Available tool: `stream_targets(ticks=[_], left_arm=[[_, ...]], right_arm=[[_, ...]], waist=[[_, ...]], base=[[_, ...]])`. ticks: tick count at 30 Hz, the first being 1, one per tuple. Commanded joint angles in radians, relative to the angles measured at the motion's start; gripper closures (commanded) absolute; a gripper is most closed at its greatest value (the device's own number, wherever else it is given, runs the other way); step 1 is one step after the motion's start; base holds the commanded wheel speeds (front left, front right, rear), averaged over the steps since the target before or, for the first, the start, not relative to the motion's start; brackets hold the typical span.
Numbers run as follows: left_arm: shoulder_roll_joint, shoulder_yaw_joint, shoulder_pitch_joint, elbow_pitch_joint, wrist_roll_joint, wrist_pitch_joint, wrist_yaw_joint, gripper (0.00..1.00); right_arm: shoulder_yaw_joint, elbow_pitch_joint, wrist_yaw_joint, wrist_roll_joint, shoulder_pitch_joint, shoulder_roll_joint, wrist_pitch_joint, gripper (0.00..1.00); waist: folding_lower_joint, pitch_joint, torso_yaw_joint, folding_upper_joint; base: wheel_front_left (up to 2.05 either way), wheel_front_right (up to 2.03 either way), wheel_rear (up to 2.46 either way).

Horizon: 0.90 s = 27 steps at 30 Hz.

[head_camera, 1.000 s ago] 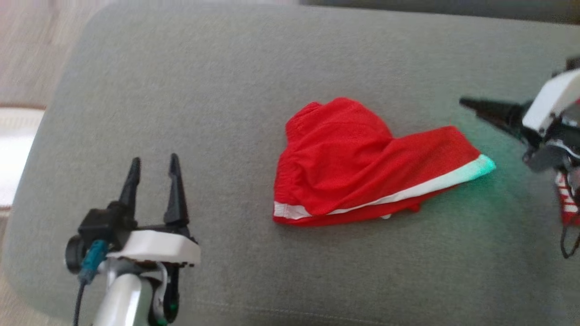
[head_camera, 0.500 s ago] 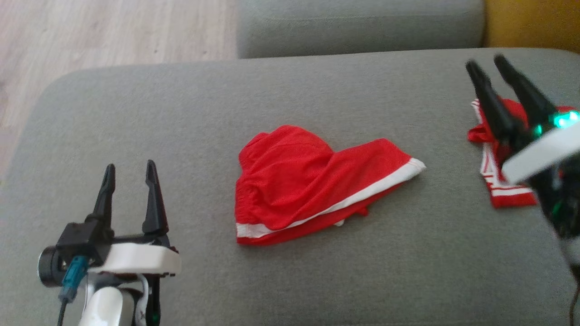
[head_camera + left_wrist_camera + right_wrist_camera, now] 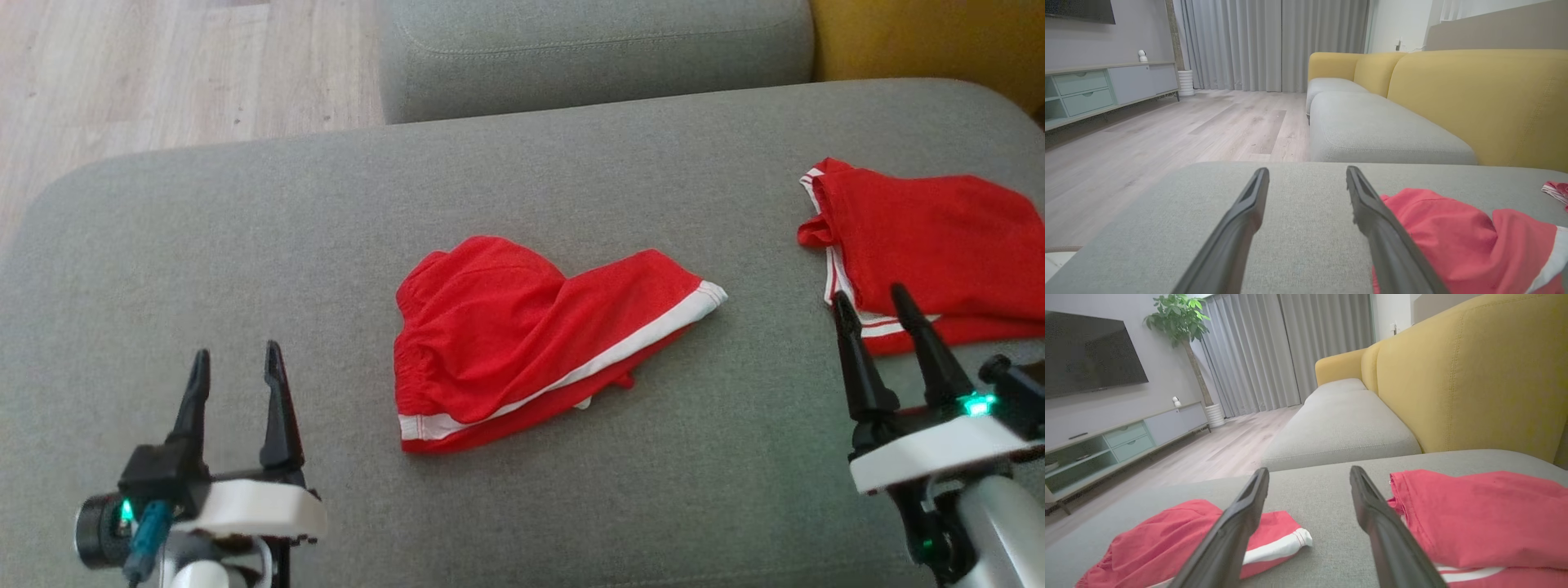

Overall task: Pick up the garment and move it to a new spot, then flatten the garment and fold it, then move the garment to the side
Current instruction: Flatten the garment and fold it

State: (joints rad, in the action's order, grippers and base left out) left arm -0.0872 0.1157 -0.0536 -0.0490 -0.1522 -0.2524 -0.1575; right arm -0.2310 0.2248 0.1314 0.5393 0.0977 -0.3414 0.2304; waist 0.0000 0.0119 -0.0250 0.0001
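A crumpled red garment (image 3: 522, 335) with a white hem band lies mid-cushion on the grey sofa seat (image 3: 245, 237). My left gripper (image 3: 236, 359) stands open at the lower left, well left of it, fingers pointing away from me. In the left wrist view, the garment (image 3: 1453, 237) lies right of that open gripper (image 3: 1306, 169). My right gripper (image 3: 868, 300) is open at the lower right, between the garment and a second red garment (image 3: 931, 245). In the right wrist view, its open fingers (image 3: 1308, 471) frame bare cushion between the garment (image 3: 1155, 539) and the second one (image 3: 1474, 518).
The second red garment lies flat near the seat's right edge. Beyond the seat are another grey cushion (image 3: 588, 49), the yellow backrest (image 3: 931, 41) and wooden floor (image 3: 163, 73) at the far left. A low TV cabinet (image 3: 1094, 94) stands across the room.
The head camera has shifted, bringing more of the second garment into view. My right gripper swung from above the second garment down to the lower right, fingers pointing away. Both grippers stay open.
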Motion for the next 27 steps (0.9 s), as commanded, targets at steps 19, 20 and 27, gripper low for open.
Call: stream_targets(ticks=[19,20,27], left_arm=[[0.023,-0.052,0.049,-0.018,0.02,-0.009,0.066,0.0],[0.025,-0.052,0.049,-0.024,0.007,-0.009,0.073,0.0],[0.019,0.014,0.096,-0.056,-0.092,0.243,0.172,0.0]], right_arm=[[-0.017,0.038,-0.001,-0.011,0.05,-0.012,0.003,0.0],[-0.017,0.038,-0.001,-0.01,0.056,-0.013,-0.002,0.0],[-0.054,0.064,-0.001,0.055,0.173,-0.056,-0.165,0.0]], waist=[[0.0,0.0,0.047,-0.0001],[0.0,0.003,0.049,-0.0001],[0.0,0.052,0.067,-0.0001]], base=[[0.0,0.0,0.0],[0.0,0.0,0.0],[0.0,0.0,0.0]])
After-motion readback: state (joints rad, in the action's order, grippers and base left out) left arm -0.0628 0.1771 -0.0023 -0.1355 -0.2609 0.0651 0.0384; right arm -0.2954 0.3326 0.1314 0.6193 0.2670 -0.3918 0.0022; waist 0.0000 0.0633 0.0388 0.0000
